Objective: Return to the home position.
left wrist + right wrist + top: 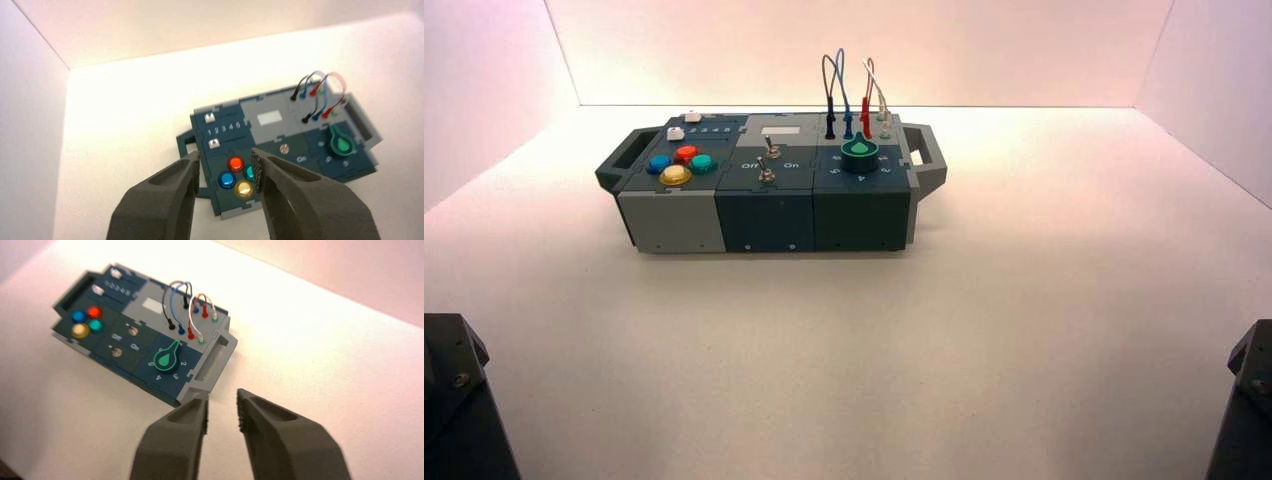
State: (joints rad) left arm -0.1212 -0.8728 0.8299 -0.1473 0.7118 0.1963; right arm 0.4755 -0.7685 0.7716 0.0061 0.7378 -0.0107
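The control box (764,215) stands at the middle back of the white table. It carries four coloured buttons (680,165), two toggle switches (766,160), a green knob (859,152) and looped wires (849,90). Both arms are drawn back: only dark parts show at the lower left corner (449,400) and the lower right corner (1249,400) of the high view. My left gripper (226,165) is open and empty, held high above the table with the box's buttons (235,163) far beyond it. My right gripper (222,410) is open and empty, well short of the box's grey handle (212,360).
White walls (854,50) close the table at the back and on both sides. The box has a dark handle (624,155) at its left end and a grey one (924,155) at its right end. Bare table (854,350) lies between the box and the arms.
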